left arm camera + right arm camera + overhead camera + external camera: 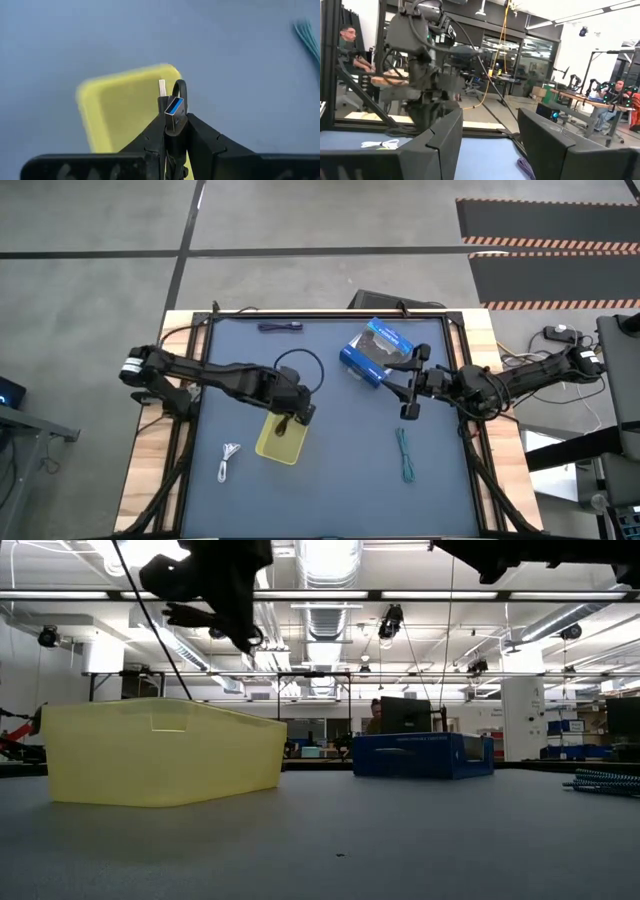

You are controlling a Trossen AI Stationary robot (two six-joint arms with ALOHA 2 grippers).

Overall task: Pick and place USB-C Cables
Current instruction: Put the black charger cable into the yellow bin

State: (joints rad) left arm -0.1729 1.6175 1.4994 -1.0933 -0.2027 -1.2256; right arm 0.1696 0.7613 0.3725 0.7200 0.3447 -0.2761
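My left gripper (288,418) hangs over the yellow tray (280,440), shut on the black cable (174,107). In the low view this gripper (245,635) is well above the tray (160,755). The white cable (228,460) lies on the mat left of the tray. The teal cable (405,452) lies toward the near right, and the purple cable (282,327) lies by the far edge. My right gripper (405,388) is open above the mat beside the blue box, touching nothing. My left gripper pinches the black cable between its two fingers (200,135), coming from above and pointing down. A blue-tongued USB plug (173,106), a thinner plug and a small loop of cable (181,90) stick out past the fingertips. The cable is lifted clear above the tray.
A blue and black retail box (378,350) lies at the far right of the mat, seen also in the low view (420,755). A thin black loop of wire (300,368) arcs beside the left arm. Open mat lies between the tray and the teal cable (605,782).
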